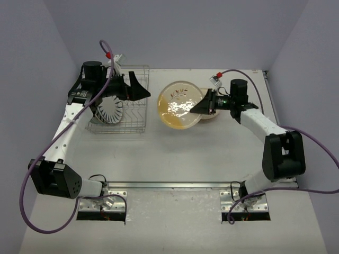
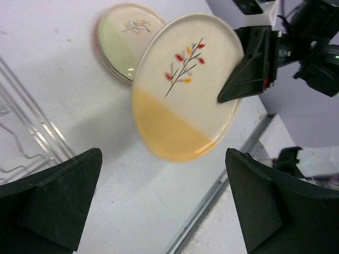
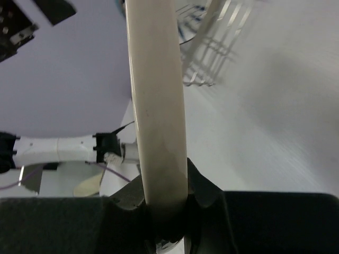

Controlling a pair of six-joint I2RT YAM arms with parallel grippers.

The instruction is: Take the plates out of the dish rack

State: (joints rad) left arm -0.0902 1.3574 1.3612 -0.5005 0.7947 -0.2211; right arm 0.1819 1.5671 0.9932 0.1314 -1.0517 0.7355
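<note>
Plainly, the dish rack [image 1: 135, 114] is not yet emptied: a striped plate [image 1: 110, 110] stands in its left half. Right of the rack, the sprig plate [image 1: 177, 106] hangs tilted over the tabletop [image 1: 175, 159], pinched at one rim by the right gripper [image 1: 203, 105]. So thin a hold could let it swivel or drop onto the stack of plates [image 2: 119, 42] further right. The left gripper [image 1: 144, 90], spread wide at the rack's right edge, could snag wires. No writing is readable.

Bright, even overhead light; glare on the tan plate [image 1: 179, 106]; soft shadows
</note>
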